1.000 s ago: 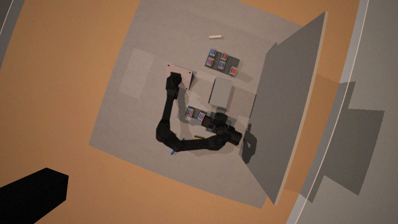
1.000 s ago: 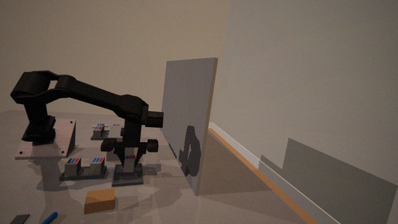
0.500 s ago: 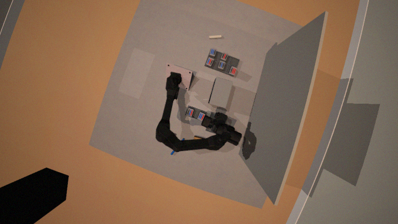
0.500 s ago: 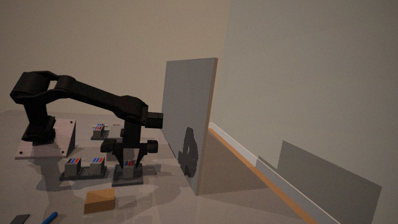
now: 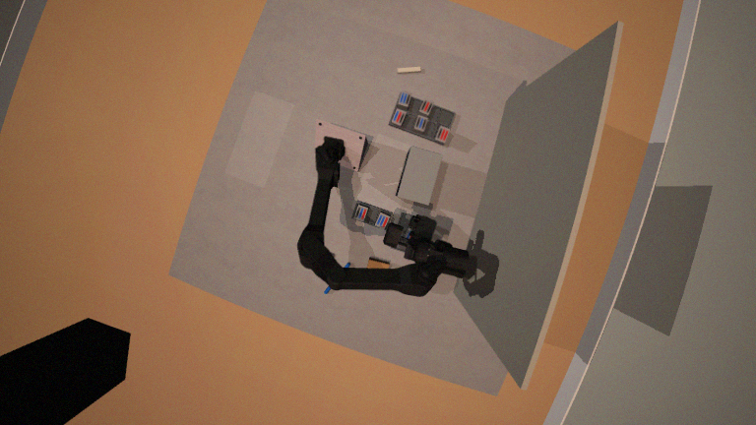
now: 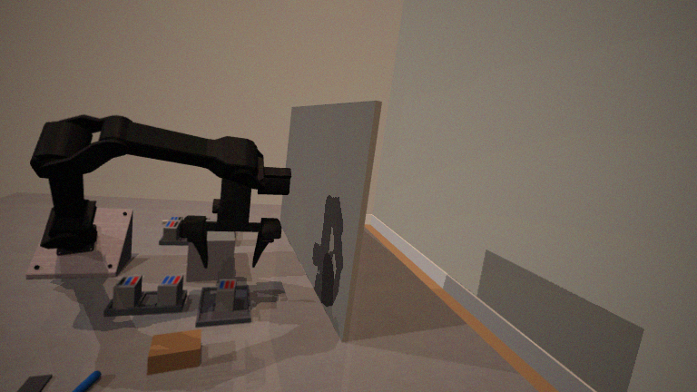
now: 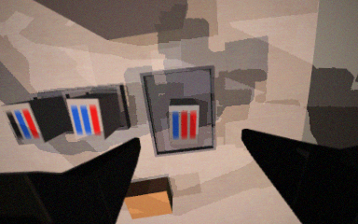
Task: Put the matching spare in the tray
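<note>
Blue-red-red stripes mark the spare [image 7: 184, 122] you now see sitting upright inside the tray [image 7: 207, 112], free of any contact. Your gripper [image 6: 232, 243] hangs above it, fingers spread wide and empty. Judging by this, placement and release look done; nothing remains.

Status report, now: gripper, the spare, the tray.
Gripper open wide, holding nothing, above the tray. Spare with blue-red-red stripes sits upright in the tray. Nothing between the fingers.

The arm [image 6: 169, 146] reaches out, its claw [image 6: 230, 257] pointing down, spread wide.
</note>
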Controlling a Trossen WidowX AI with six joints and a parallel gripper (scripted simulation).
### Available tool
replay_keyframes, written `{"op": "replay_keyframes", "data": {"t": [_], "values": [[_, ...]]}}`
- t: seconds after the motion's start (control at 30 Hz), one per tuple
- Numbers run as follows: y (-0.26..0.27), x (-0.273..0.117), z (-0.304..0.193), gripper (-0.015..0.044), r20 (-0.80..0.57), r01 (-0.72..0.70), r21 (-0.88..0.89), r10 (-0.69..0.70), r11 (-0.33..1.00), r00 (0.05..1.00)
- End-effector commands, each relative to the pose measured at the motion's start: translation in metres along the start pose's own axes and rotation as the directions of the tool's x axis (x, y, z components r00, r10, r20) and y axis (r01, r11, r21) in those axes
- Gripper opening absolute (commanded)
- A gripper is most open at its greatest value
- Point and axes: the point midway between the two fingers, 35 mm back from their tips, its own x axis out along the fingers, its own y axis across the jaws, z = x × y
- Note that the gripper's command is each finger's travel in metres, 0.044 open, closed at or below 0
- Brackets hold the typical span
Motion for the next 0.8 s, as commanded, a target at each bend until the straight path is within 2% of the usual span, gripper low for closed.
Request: {"op": "replay_keyframes", "data": {"t": [0.0, 0.77], "values": [[0.0038, -0.0465, -0.0002, 0.044, -0.006, 0.012, -0.041, -0.012, 0.999, 1.0], [0.0023, -0.0438, -0.0006, 0.044, -0.006, 0.025, -0.036, -0.025, 0.999, 1.0]]}}
